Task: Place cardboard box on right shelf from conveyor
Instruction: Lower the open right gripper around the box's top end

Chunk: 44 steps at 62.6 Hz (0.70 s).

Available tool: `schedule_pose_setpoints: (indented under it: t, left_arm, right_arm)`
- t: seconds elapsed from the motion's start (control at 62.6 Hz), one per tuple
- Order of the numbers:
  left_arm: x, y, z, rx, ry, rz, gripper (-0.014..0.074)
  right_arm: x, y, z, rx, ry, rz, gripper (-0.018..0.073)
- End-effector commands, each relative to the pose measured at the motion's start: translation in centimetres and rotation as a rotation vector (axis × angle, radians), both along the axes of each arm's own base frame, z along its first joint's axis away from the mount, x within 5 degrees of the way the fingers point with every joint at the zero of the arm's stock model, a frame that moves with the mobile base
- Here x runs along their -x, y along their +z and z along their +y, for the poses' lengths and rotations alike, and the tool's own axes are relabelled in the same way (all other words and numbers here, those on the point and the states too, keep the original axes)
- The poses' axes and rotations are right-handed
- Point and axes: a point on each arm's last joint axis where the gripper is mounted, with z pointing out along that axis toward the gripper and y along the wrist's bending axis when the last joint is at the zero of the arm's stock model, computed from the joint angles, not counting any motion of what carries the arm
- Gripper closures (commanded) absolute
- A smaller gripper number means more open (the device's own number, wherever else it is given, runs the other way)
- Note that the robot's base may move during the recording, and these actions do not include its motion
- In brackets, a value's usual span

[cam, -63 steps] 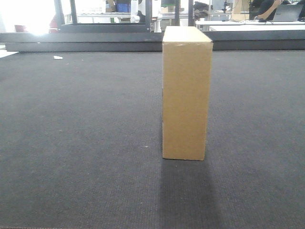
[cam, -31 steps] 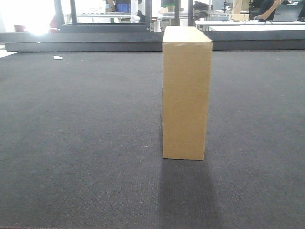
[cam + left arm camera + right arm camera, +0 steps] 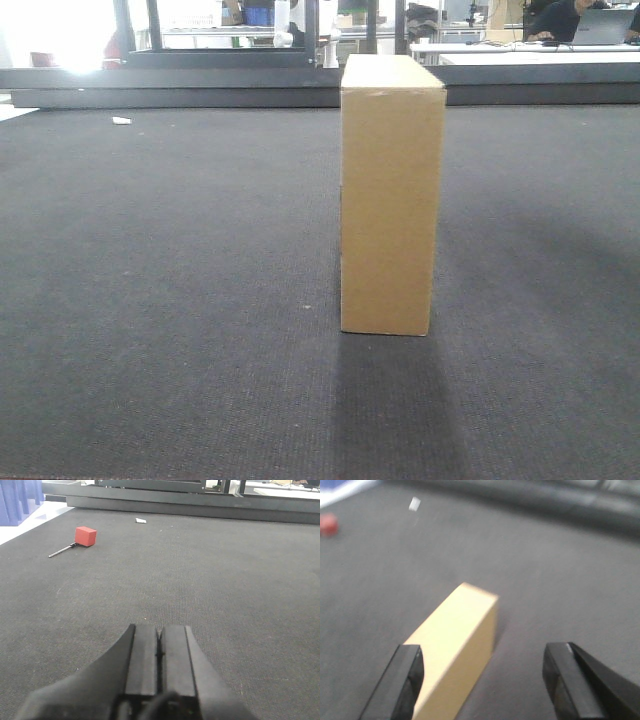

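Note:
The cardboard box [image 3: 390, 195], plain tan and slim, stands upright on the dark grey conveyor [image 3: 150, 300] slightly right of centre. From the right wrist view I look down on the cardboard box [image 3: 460, 640]. My right gripper [image 3: 484, 655] hangs open above it, the left finger over the box top and the right finger well clear over the belt [image 3: 545, 570]. My left gripper [image 3: 160, 630] is shut with nothing in it, low over bare belt [image 3: 225, 580]. The right shelf is out of view.
A red block [image 3: 85, 536] with a thin metal rod lies on the belt at the far left, and a white scrap [image 3: 141, 520] lies farther back. A dark rail [image 3: 200, 85] runs along the belt's far edge, with desks and a seated person behind.
The box stands where it stood. Only the person at the far desk has shifted a little.

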Motion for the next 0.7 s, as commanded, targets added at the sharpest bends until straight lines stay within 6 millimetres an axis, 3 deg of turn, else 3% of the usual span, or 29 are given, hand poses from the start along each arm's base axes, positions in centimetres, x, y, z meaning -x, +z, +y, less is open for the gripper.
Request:
schedule_pose_setpoints:
  t: [0.0,0.176,0.32,0.48,0.687]
  left_arm:
    - [0.0,0.6,0.1,0.010,0.007,-0.089,0.0713]
    - [0.0,0.6,0.1,0.010,0.007,-0.089,0.0713]
    - [0.0,0.6,0.1,0.010,0.007,-0.089,0.0713]
    - [0.0,0.6,0.1,0.010,0.007,-0.089,0.0713]
    - [0.0,0.6,0.1,0.010,0.007,-0.089,0.0712]
  right_arm:
    - [-1.4,2.5,2.1,-0.001,0.049,-0.050,-0.0029]
    - [-3.4,3.8,6.4,0.031,0.138,0.011,-0.0029]
    - [-4.4,4.2,8.5,0.050,0.158,0.089,-0.0029]
    - [-6.1,4.1,9.3,-0.051,-0.028,0.329,-0.0033]
    - [-8.5,3.2,9.3,-0.026,-0.349,0.511,-0.0033]
